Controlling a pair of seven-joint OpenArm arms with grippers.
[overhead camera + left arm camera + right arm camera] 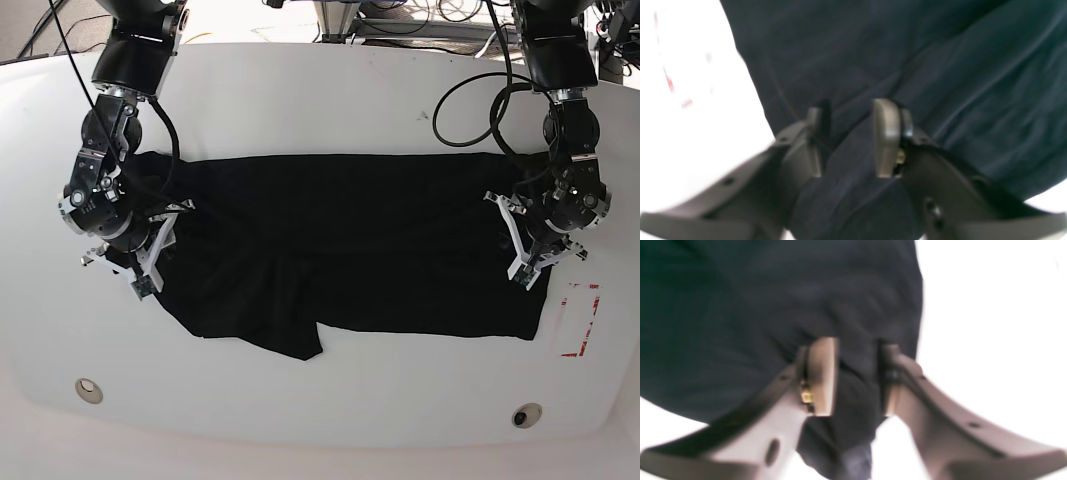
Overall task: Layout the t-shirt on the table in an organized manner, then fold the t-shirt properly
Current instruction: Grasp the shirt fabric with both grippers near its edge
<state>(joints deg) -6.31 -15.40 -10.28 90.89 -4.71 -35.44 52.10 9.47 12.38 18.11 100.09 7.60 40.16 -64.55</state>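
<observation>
The black t-shirt point(350, 260) lies spread across the middle of the white table point(320, 100), with a fold sticking out at its near edge. My left gripper point(530, 258) stands over the shirt's right edge. In the left wrist view the left gripper point(850, 143) is open, a ridge of the t-shirt point(940, 66) lying loose between its fingers. My right gripper point(150, 262) is over the shirt's left end. Seen from the right wrist, the right gripper point(857, 380) is open too, and a bunched fold of the t-shirt point(773, 306) sits between its spread fingers.
A red tape mark point(578, 320) lies just right of the shirt's right edge. Two small round holes point(88, 388) point(524, 414) sit near the table's front edge. Cables hang behind both arms at the back.
</observation>
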